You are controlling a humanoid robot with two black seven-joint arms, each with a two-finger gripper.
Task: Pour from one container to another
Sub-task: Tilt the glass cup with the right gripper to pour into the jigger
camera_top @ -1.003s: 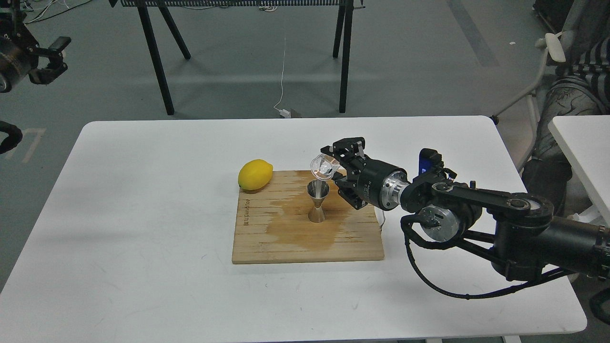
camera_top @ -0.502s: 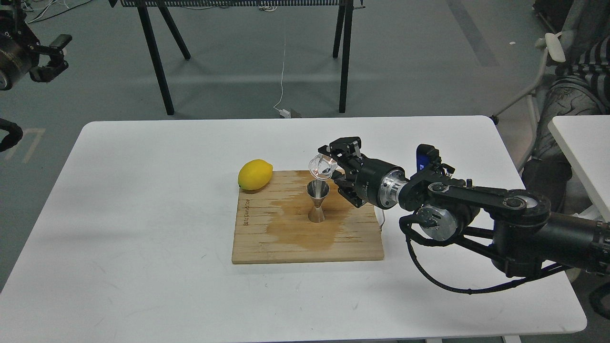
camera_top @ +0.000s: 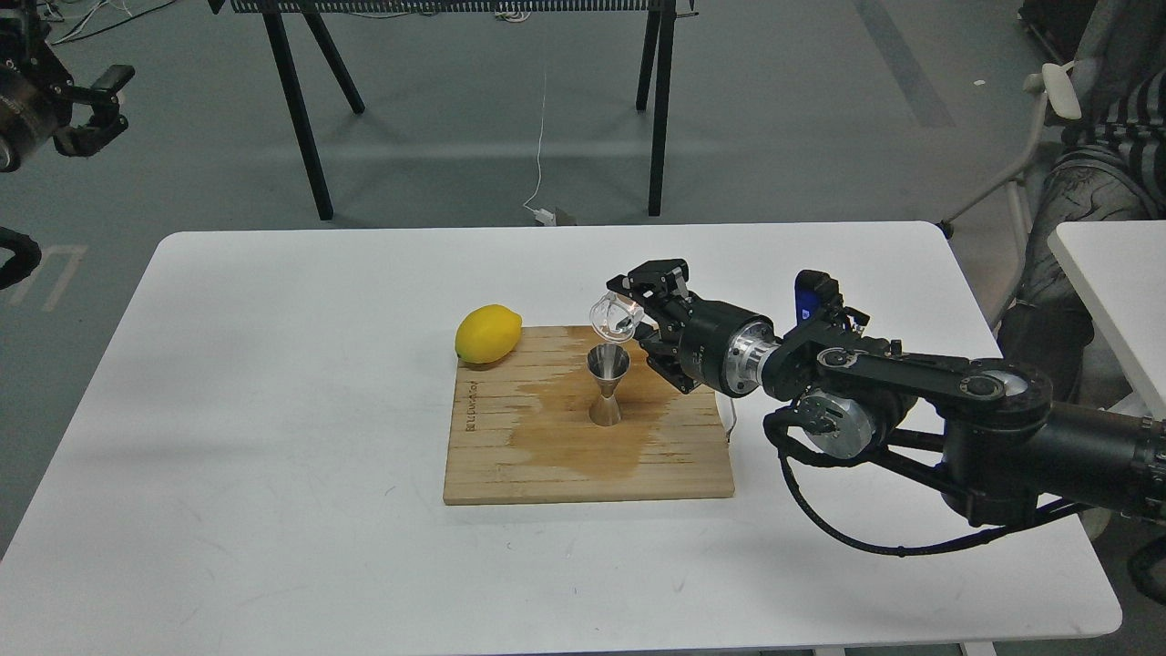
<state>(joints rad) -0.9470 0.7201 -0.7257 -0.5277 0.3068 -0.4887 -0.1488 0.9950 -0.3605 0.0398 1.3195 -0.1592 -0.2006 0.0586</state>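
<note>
The steel jigger [camera_top: 608, 387] stands upright near the middle of a wooden board [camera_top: 510, 474]. Just above its mouth hangs the small clear glass cup [camera_top: 615, 318], tipped over toward the left and down, with my right gripper [camera_top: 638, 314] shut on it from the right. My right arm reaches in from the right edge. My left gripper [camera_top: 96, 114] is held high at the far upper left, away from the table, with its fingers apart and nothing between them.
A yellow lemon [camera_top: 488, 333] lies at the board's back left corner. A dark wet stain [camera_top: 574, 437] spreads over the board around the jigger. The board lies on a white table [camera_top: 273, 410]. Black stand legs [camera_top: 301, 118] rise behind the table.
My right gripper and the tilted cup have hardly moved over the jigger. My left gripper has hardly moved either.
</note>
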